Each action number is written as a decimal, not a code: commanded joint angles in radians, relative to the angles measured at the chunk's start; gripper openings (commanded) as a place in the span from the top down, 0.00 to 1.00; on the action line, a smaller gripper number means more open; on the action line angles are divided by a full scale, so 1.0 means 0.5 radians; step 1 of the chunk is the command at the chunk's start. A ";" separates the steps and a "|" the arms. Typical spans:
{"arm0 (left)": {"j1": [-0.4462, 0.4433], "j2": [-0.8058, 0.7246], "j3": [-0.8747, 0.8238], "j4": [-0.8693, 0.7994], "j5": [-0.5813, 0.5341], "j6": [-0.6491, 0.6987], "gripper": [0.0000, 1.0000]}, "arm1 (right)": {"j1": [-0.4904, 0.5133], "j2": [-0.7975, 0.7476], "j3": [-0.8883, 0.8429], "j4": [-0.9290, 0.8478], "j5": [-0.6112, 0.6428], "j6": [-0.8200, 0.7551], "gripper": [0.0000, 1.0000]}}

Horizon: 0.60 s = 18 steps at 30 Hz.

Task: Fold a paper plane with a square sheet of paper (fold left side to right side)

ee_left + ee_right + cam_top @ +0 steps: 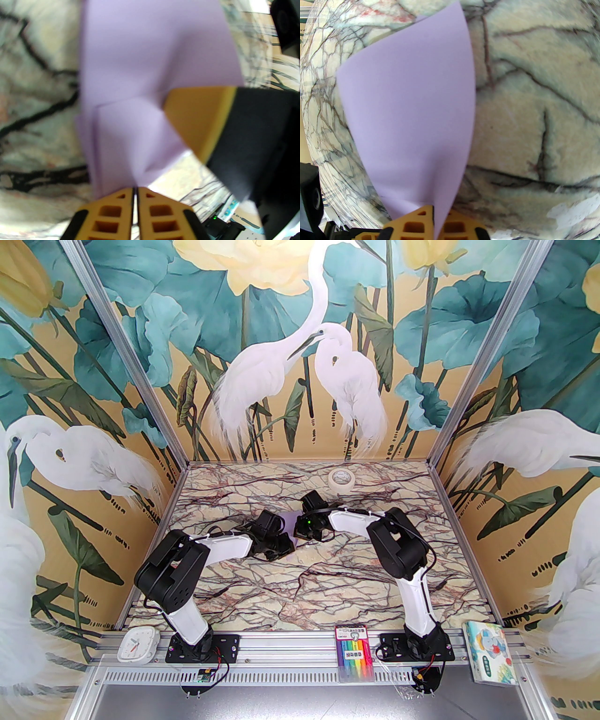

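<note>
The left gripper (135, 189) pinches the folded purple paper (150, 58) tight between its fingers. The right gripper (437, 212) pinches it too, over the marble table (534, 105).

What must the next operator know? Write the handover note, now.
Left gripper: shut on the creased end of the lavender sheet.
Right gripper: shut on another edge of it.
Where: the lavender sheet is held curved between both grippers, over the middle of the table, not lying flat.
Done: some creases are in, seen from the left wrist.
Left: bring the sides together and press the fold flat; no finished plane yet.
</note>
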 commanded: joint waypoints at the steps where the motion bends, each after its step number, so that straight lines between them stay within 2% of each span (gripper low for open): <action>1: -0.026 -0.029 -0.046 -0.108 -0.106 -0.004 0.90 | 0.013 -0.029 0.031 -0.062 0.063 0.032 1.00; 9: -0.123 -0.136 -0.159 -0.227 -0.174 -0.014 0.90 | 0.012 -0.037 0.041 -0.069 0.098 0.038 1.00; 13: -0.117 -0.301 -0.211 -0.241 -0.159 -0.013 0.87 | 0.012 -0.091 0.020 -0.086 0.144 0.046 1.00; 18: 0.022 -0.390 -0.073 -0.262 -0.064 0.036 0.85 | 0.012 -0.153 0.012 -0.141 0.217 0.064 1.00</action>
